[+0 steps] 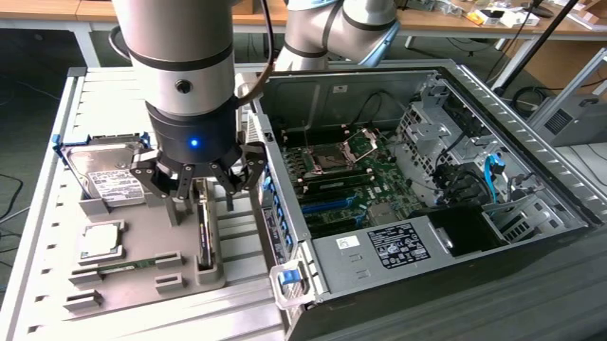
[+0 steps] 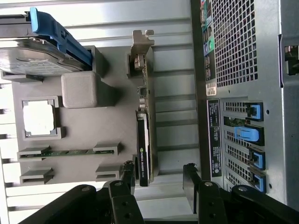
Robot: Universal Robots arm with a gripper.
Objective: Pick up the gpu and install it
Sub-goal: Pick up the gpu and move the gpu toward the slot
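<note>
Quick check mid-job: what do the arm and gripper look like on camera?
The arm is a silver-grey tube with dark bands and a pale blue joint cap; a black cable runs beside it. The gripper is black, with linked fingers and a glowing blue light.

The gpu (image 1: 203,238) stands in the tray (image 1: 142,217), between hard drive (image 1: 106,174) and case (image 1: 332,284); the gripper (image 1: 202,193) hangs above it.
</note>
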